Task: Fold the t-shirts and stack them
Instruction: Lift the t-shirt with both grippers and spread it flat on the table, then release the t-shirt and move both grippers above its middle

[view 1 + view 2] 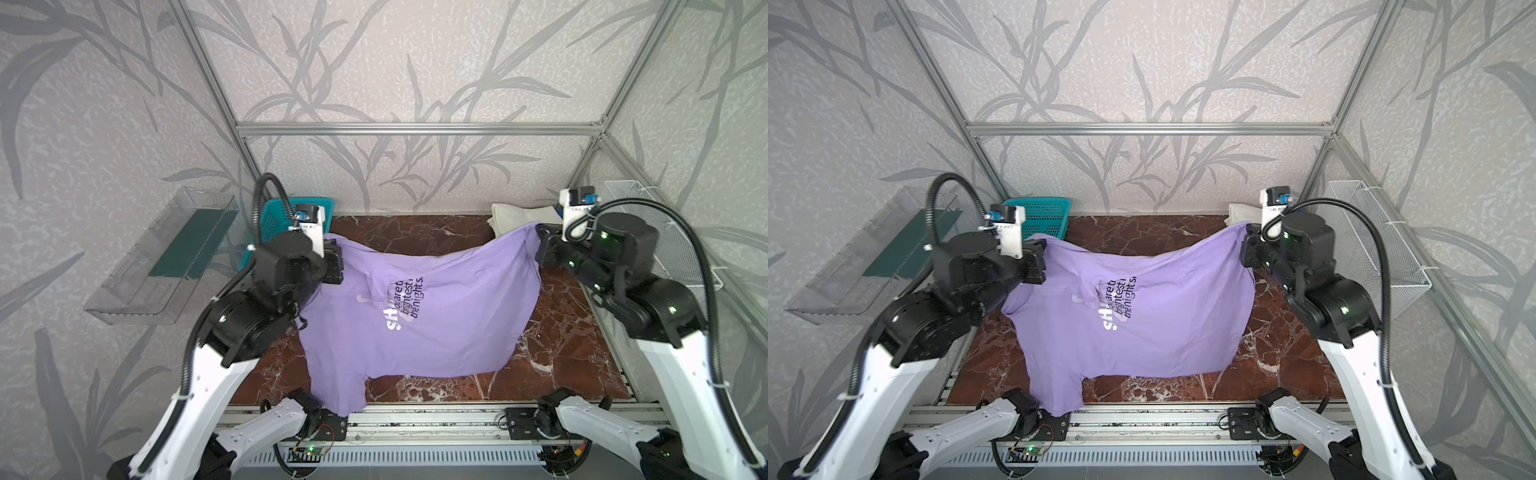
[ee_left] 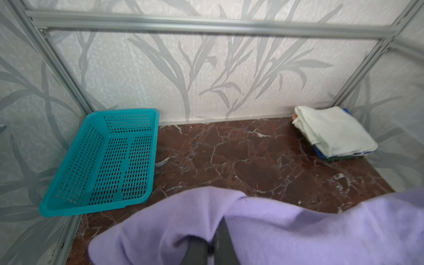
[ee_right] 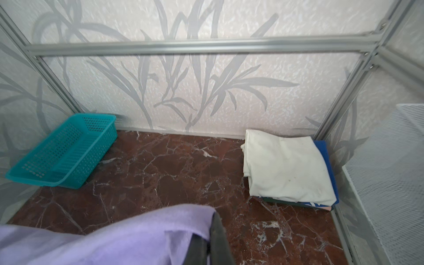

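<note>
My left hand [image 1: 333,262], right hand [image 1: 543,245] both clamped on lavender t-shirt [image 1: 436,324]; shirt hangs between them over surface [image 1: 415,237].

You had the basket [image 2: 80,160] in the back left corner of the table [image 2: 229,156], the folded stack [image 3: 286,165] in the back right. In front of both, the shirt [image 1: 436,324] hung across the middle between left gripper [image 1: 332,259] and right gripper [image 1: 542,245].

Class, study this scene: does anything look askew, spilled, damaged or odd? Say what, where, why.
The purple t-shirt, held by the left claw and right claw, sags in the middle, and one sleeve trails past the table's front edge. Nothing looks spilled or damaged.
</note>
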Controlling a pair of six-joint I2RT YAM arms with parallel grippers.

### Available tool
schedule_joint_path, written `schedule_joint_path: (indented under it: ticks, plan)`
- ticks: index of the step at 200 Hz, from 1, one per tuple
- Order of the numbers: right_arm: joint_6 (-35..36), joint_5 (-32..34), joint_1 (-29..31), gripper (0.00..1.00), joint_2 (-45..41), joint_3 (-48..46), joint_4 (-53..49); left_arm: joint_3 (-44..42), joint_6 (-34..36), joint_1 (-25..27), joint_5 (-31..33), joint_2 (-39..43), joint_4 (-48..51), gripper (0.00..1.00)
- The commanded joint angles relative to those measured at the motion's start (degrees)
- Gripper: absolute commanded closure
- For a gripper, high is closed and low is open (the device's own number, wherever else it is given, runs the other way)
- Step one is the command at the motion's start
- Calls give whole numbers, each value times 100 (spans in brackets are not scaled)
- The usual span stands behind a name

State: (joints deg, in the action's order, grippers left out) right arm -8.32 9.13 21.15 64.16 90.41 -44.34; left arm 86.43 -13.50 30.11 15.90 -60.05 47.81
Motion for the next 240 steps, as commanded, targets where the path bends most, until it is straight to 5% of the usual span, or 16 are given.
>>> schedule_joint_path:
  ticks: [1, 40, 46, 59, 67, 75, 89, 105, 117, 124, 160, 240]
  plan:
    - [-44, -233, -130, 100, 711, -252, 495, -314, -70, -606, -397, -610, -395, 100]
    - [-260, -514, -597, 100, 2269, -633, 1548, -926, -283, -1389, -978, -2107, -1783, 100]
    - [-313, -600, -706, 87, 2625, -494, 1577, -764, -285, -1501, -1033, -2532, -1953, 100]
    - [-396, -685, -910, 42, 3586, 199, 1231, 25, -332, -1795, -1432, -3616, -1965, 98]
    - [-408, -721, -1015, 23, 4149, 803, 802, 871, -373, -1944, -1769, -4347, -1561, 82]
    - [-386, -753, -1079, 14, 4606, 1422, 259, 1869, -362, -2042, -2090, -5027, -937, 70]
    - [-533, -673, -1108, 10, 5139, 2381, -618, 3273, -174, -2049, -2266, -5916, -56, 51]
    - [-556, -829, -1084, 5, 5083, 2343, -555, 3784, -118, -2043, -2396, -6208, 156, 31]
    - [-594, -1084, -1078, 1, 4719, 1736, -49, 3552, -126, -2035, -2454, -6089, -73, 7]
    - [-641, -1211, -1078, 0, 4466, 1310, 278, 3295, -143, -2027, -2475, -5954, -248, 1]
    - [-1060, -1436, -818, 1, 3173, -875, 1565, 1635, -173, -1902, -2462, -4983, -1060, 1]
    - [-2027, -926, 1151, 0, 1488, -3837, 1597, -2146, -404, -937, -1592, -2946, -1971, 1]
